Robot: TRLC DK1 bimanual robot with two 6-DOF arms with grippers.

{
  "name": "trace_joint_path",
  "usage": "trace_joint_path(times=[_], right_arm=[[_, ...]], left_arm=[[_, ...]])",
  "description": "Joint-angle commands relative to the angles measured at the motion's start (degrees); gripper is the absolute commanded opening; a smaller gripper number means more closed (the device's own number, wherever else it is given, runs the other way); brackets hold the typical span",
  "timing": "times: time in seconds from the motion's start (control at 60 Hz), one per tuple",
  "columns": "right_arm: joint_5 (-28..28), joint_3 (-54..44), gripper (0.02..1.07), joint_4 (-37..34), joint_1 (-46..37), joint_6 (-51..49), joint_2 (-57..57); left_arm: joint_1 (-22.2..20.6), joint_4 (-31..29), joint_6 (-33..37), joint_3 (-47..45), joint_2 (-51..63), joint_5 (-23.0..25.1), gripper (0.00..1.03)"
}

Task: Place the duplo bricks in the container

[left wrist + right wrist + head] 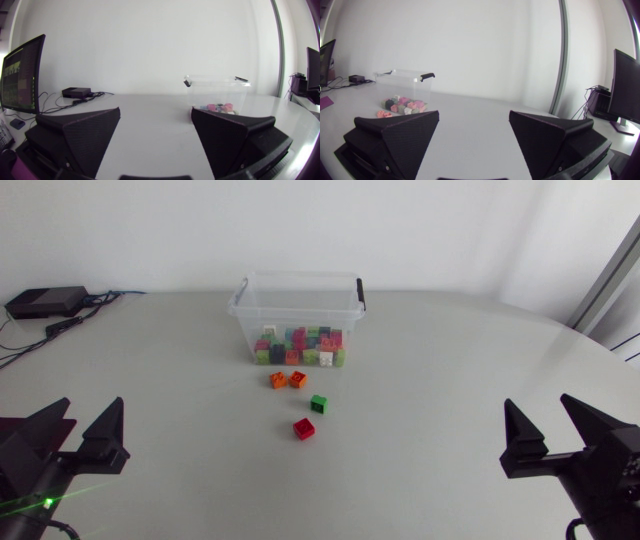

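Bricks (300, 348) mostly lay in the container (243, 308), four strays (304, 428) remained on the table (430, 430), while left claw (92, 412) and right claw (538, 405) gaped empty.

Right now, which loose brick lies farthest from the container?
The red brick; the green brick and two orange bricks lie nearer the container.

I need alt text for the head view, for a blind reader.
Two orange bricks, a green brick and a red brick lie on the table before a clear container holding more bricks. The left tool and right tool, both open, sit at the sides.
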Motion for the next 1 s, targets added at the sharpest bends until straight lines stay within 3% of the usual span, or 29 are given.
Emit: trace_joint_path(times=[0.0, 0.583, 0.983], right_arm=[[-0.1, -1.3, 1.03, -0.3, 0.7, 0.6, -0.3], [-0.6, 1.7, 1.03, -0.5, 0.7, 0.4, 0.2], [-1.9, 13.7, 1.03, 0.0, 0.8, 0.4, 19.2]], left_arm=[[-0.4, -0.2, -1.2, -1.0, -0.6, -0.1, 0.99], [-0.9, -0.3, -1.7, 2.1, 1.5, -0.1, 0.97], [-6.9, 1.4, -2.8, 19.6, 32.2, -0.1, 0.97]])
